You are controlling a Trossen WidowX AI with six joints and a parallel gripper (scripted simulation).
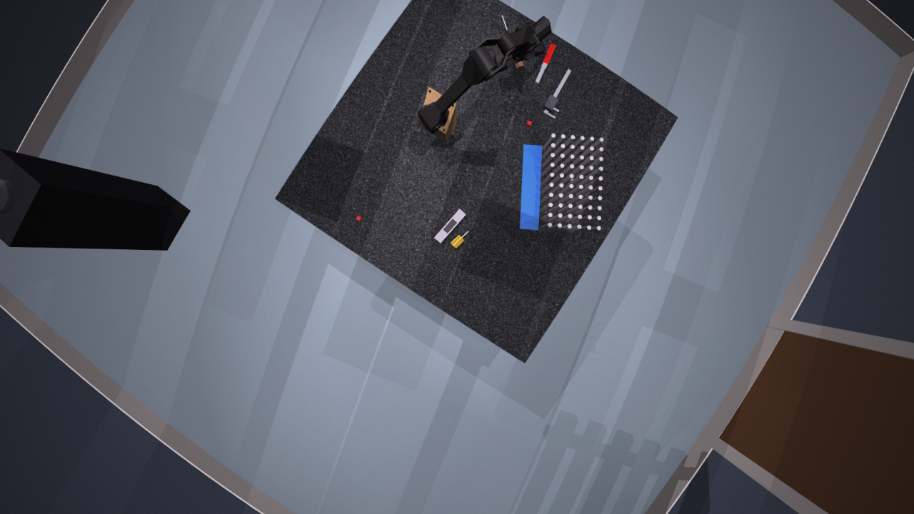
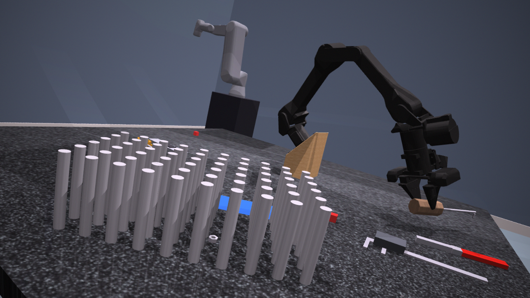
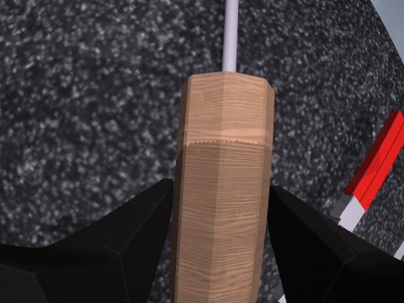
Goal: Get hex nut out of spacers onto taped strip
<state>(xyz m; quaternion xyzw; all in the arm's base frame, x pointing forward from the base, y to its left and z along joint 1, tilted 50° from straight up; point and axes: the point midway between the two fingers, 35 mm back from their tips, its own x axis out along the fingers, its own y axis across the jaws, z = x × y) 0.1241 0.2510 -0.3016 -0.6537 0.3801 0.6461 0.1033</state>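
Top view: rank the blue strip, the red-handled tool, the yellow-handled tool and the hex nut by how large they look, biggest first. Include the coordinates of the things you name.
1. Blue strip [image 1: 530, 187] [image 2: 240, 206]
2. Red-handled tool [image 1: 548, 55] [image 2: 484, 258] [image 3: 220, 192]
3. Yellow-handled tool [image 1: 457, 241]
Hex nut [image 2: 213, 238]: too small to judge from above, so left unranked.

Smooth blue-grey walls [image 2: 111, 66] are rising behind the work area, meeting in a vertical corner, with a pale skirting strip [image 2: 74, 124] running along the foot. From above, a pale blue-grey floor [image 1: 287, 383] is spreading around the dark speckled table top [image 1: 408, 210] [image 2: 29, 177] [image 3: 105, 105], bordered by grey-brown edging [image 1: 83, 377]. A brown panel [image 1: 843, 409] is lying beyond the edging at one side. Soft-edged light bands and overlapping shadows are crossing the floor; slatted shadows are falling near the brown panel.
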